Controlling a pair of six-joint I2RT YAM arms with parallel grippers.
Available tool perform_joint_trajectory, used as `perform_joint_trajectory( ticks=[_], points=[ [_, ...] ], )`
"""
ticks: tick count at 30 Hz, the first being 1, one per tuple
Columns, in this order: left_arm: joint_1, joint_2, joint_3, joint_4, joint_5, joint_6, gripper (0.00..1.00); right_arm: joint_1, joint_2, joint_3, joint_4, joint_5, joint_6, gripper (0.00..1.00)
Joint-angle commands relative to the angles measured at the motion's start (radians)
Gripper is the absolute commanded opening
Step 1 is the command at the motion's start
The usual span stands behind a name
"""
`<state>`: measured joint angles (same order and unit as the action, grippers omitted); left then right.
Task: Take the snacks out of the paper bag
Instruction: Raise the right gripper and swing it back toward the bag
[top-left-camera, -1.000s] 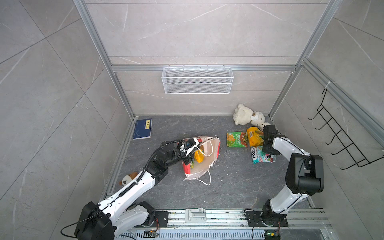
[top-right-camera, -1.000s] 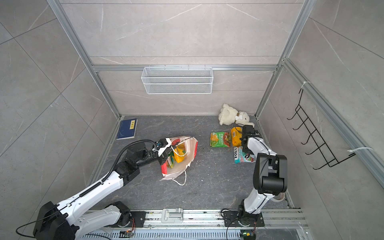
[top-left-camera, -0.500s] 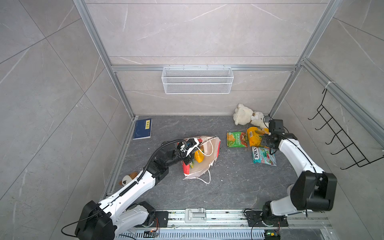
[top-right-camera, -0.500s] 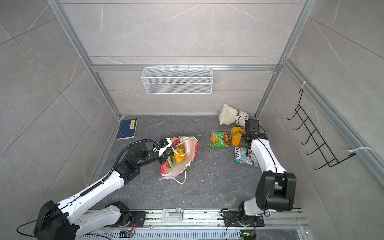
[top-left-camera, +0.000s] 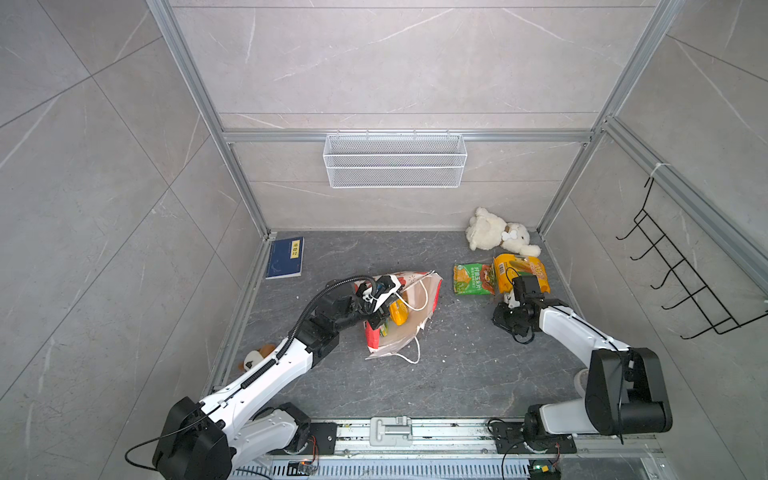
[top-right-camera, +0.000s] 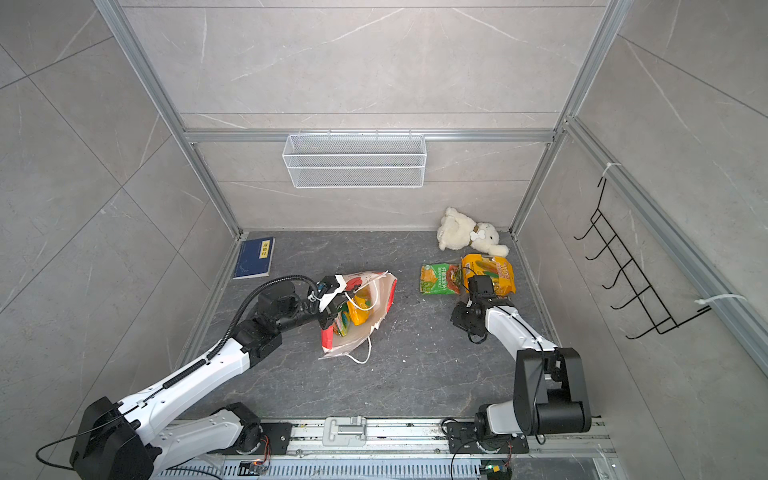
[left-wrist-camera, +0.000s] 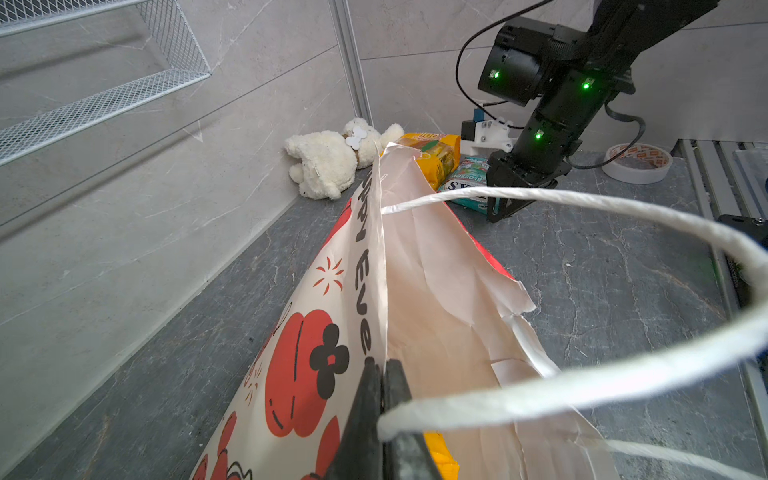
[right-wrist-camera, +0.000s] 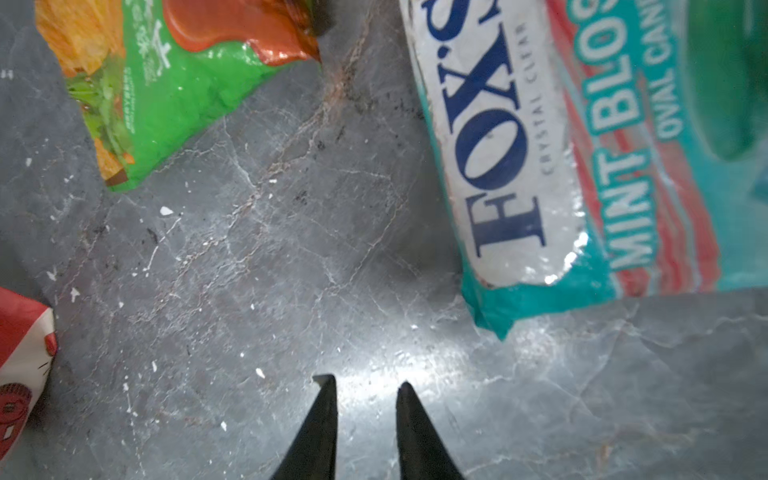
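Note:
The paper bag stands mid-floor, mouth facing up. My left gripper is shut on the bag's upper rim and holds it up; a white cord handle loops past the jaws. An orange packet and a green one show inside. Out on the floor lie a green snack, a yellow-orange corn packet and a FOX'S packet. My right gripper hangs open over bare floor beside the FOX'S packet, with nothing between its jaws.
A white plush toy sits in the back right corner and a blue book at the back left. A wire basket hangs on the back wall, a hook rack on the right wall. A tape roll lies front right.
My right gripper left the corn packet, came back towards the front and dropped low over the floor beside the FOX'S packet, its jaws narrowing. The left gripper has held the bag still.

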<state>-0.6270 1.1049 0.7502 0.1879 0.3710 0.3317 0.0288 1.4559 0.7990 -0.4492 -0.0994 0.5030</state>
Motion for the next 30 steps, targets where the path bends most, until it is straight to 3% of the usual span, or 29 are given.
perform_joint_trajectory(
  ticks=[1,12,20,27,30],
  points=[
    [-0.007,0.005,0.038,0.028,0.027,-0.007,0.0,-0.003,0.045,0.018,0.046,0.073,0.037,0.27],
    [-0.008,-0.034,0.046,-0.016,0.027,0.013,0.0,-0.052,0.151,0.049,0.044,0.184,0.068,0.28],
    [-0.007,-0.063,0.041,-0.029,0.026,0.014,0.0,-0.093,0.149,0.045,0.03,0.172,0.085,0.28],
    [-0.007,-0.054,0.053,-0.047,0.034,0.009,0.0,-0.081,0.028,0.081,-0.014,0.022,0.047,0.3],
    [-0.007,-0.058,0.067,-0.079,0.048,0.001,0.0,-0.007,-0.112,0.122,-0.054,0.007,0.006,0.31]
  ],
)
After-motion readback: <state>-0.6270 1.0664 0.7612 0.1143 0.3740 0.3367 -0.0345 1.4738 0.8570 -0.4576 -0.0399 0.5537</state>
